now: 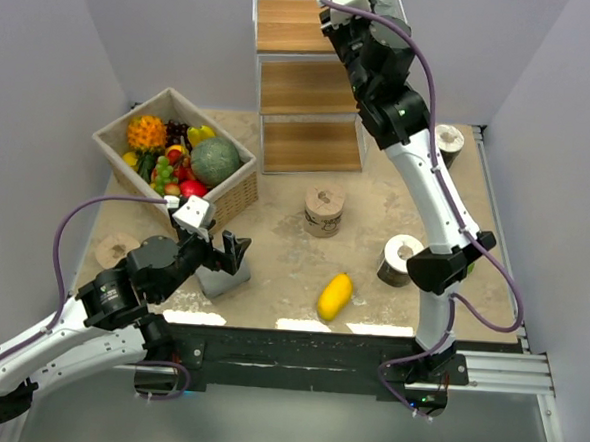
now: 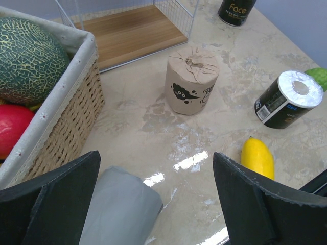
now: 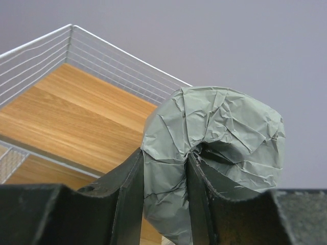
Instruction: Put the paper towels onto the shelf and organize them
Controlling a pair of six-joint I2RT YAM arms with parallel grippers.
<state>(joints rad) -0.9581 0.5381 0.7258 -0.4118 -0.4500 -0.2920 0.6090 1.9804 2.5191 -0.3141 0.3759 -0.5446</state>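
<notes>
My right gripper (image 3: 163,194) is shut on the wall of a grey paper towel roll (image 3: 219,132), with one finger inside its hollow core. It holds the roll above the top wooden board (image 3: 76,117) of the white wire shelf (image 1: 313,82). My left gripper (image 1: 228,252) is open, its jaws well above a second grey roll (image 2: 117,209) that lies on the table. A tan printed roll (image 1: 324,211) stands mid-table and another (image 1: 116,250) stands at the left. Dark-wrapped rolls sit at the right (image 1: 401,260) and by the shelf (image 1: 446,143).
A wicker basket (image 1: 239,188) full of fruit stands left of the shelf, close to my left gripper. A yellow mango (image 1: 334,296) lies near the table's front edge. The shelf's middle and bottom boards show nothing on them.
</notes>
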